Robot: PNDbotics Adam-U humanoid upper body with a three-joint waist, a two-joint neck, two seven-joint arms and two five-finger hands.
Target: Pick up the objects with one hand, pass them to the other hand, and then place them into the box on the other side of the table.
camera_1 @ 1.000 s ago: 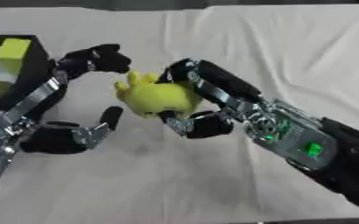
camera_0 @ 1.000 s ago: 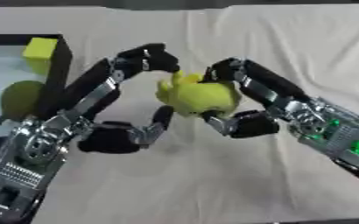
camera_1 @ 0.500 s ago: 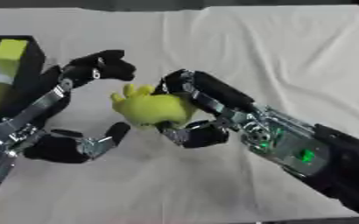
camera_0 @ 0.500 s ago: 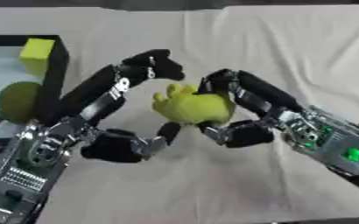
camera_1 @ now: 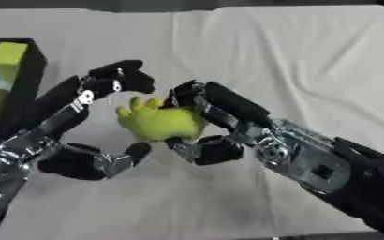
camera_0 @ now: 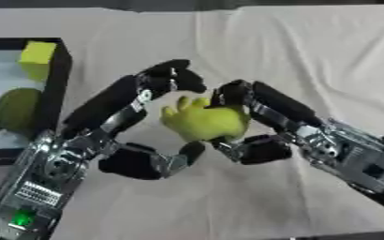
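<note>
Yellow-green toy [camera_0: 202, 123] held above the white cloth [camera_0: 310, 56] mid-table, right hand [camera_0: 246, 125] curled round it, left hand [camera_0: 150, 126] cupped open just beside it, black box [camera_0: 57, 75] at left holding a yellow block [camera_0: 36, 57] and a green fruit [camera_0: 15, 110]

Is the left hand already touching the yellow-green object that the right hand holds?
No. In the right eye view the left hand cups round the yellow-green object, held by the right hand, but a gap still shows.
</note>
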